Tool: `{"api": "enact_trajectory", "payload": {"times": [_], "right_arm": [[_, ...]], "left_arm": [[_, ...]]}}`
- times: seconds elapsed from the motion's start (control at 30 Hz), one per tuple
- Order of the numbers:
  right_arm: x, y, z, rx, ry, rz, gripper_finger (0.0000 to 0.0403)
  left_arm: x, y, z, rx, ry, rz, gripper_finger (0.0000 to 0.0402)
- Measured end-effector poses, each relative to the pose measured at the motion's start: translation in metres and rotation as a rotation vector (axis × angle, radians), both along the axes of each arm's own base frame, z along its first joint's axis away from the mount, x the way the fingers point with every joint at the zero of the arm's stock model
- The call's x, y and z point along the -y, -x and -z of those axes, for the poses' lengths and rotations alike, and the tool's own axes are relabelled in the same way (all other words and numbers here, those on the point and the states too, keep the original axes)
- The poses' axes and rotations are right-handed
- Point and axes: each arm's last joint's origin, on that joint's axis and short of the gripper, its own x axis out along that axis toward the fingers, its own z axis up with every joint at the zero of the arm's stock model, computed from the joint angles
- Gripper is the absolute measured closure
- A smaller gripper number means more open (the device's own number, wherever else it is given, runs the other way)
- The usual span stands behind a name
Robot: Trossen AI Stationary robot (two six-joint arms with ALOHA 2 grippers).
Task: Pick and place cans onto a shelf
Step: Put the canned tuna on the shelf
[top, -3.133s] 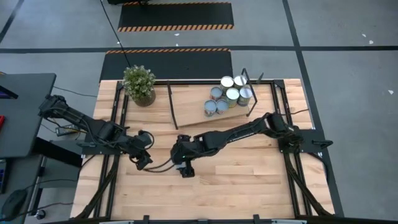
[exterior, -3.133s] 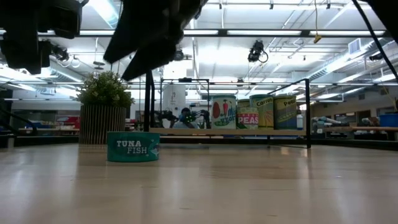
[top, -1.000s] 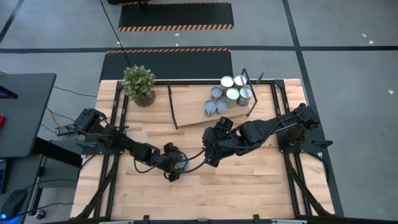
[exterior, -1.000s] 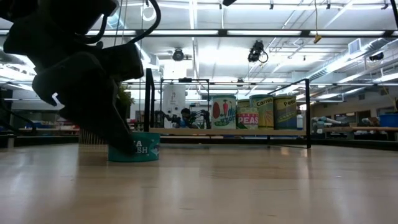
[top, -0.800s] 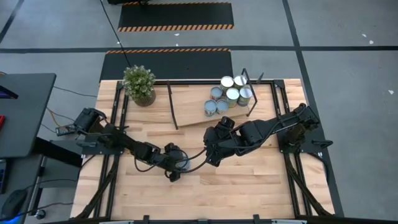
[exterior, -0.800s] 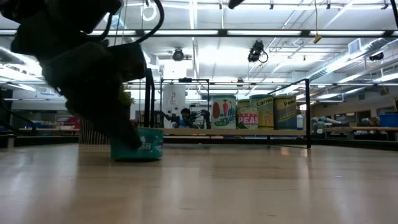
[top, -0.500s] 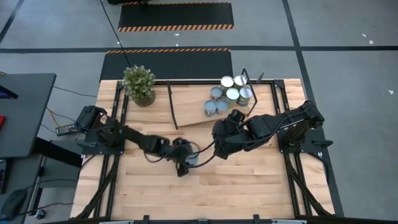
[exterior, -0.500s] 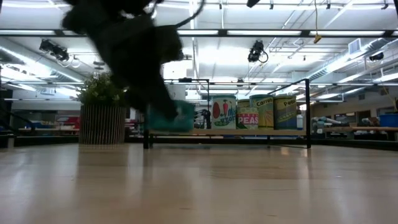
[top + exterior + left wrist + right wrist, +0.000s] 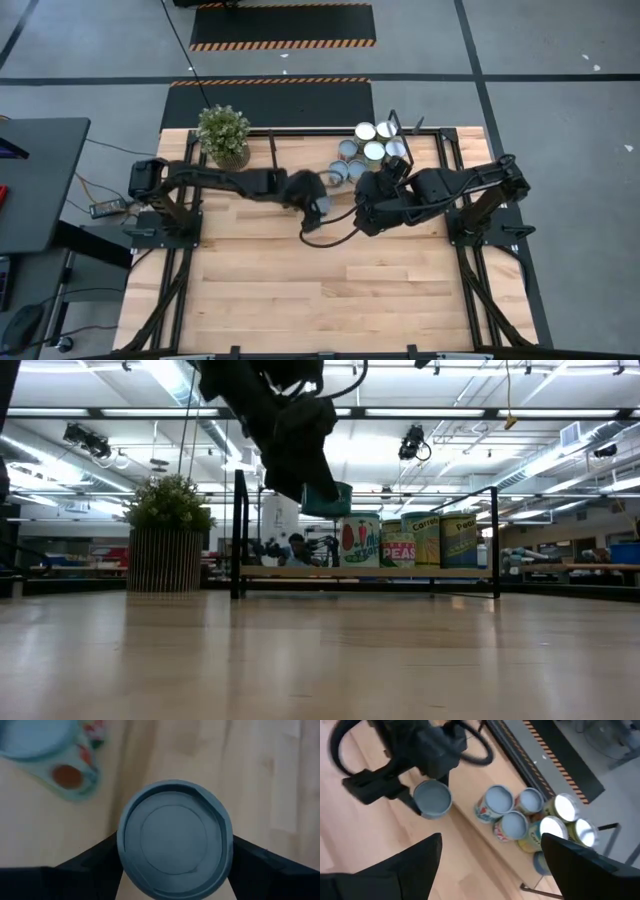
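Left pincer (image 9: 175, 870) clamps a short teal can (image 9: 175, 839) with blue-grey round top.

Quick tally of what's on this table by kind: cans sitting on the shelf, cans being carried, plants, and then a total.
Cans on the shelf: 7 (one half hidden behind a finger)
Blue-grey can held in the left gripper: 1
Potted plant: 1
Total: 9
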Motion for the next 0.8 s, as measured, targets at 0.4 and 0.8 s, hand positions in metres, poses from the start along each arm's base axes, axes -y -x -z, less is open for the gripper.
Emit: {"api": "enact_trajectory", "payload": {"times": [0.4, 0.8], "right_arm": [[0.003, 0.005, -0.004, 0.039, 0.038, 0.056, 0.0055], [0.004, 0.002, -0.005, 0.095, 0.007, 0.096, 0.0055]], "left_arm": [[-0.07, 0.003, 0.032, -0.107, -0.039, -0.014, 0.0109], [-0.079, -0.003, 0.051, -0.158, -0.155, 0.053, 0.0108]]}}
